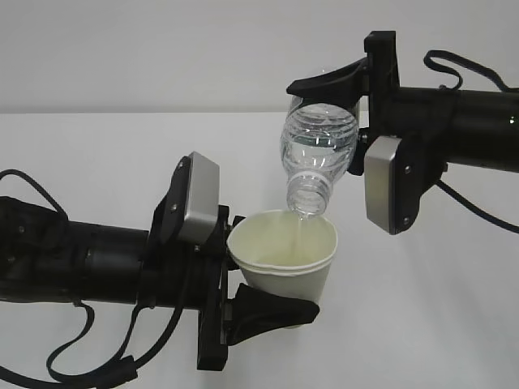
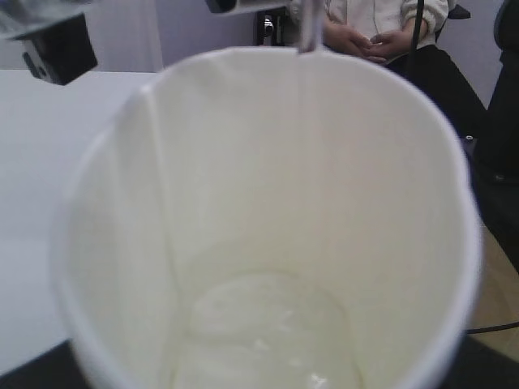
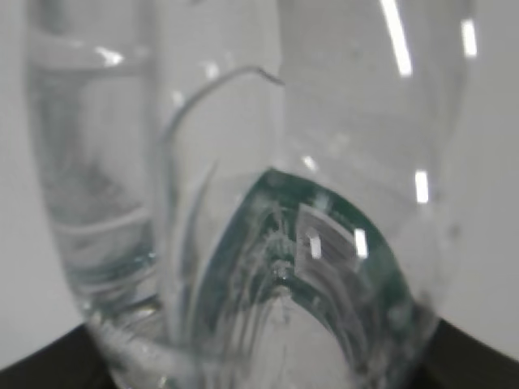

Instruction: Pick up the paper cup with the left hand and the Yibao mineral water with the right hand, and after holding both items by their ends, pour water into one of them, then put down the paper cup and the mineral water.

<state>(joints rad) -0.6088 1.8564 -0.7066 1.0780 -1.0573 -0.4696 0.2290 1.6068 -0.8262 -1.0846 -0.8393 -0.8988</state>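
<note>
The pour is under way: the right claw [image 1: 345, 85] grips the upended Yibao mineral water [image 1: 318, 146] over the paper cup [image 1: 284, 259] clamped in the left claw [image 1: 243, 304], both above the surface [image 1: 422, 324]; next, righting the bottle.

A plain indoor test room or lab. A bare white table [image 1: 97, 154] meets a blank pale grey wall [image 1: 162, 49] across the upper frame. In the left wrist view's upper right, a seated person with folded hands [image 2: 369, 40] watches nearby.
</note>
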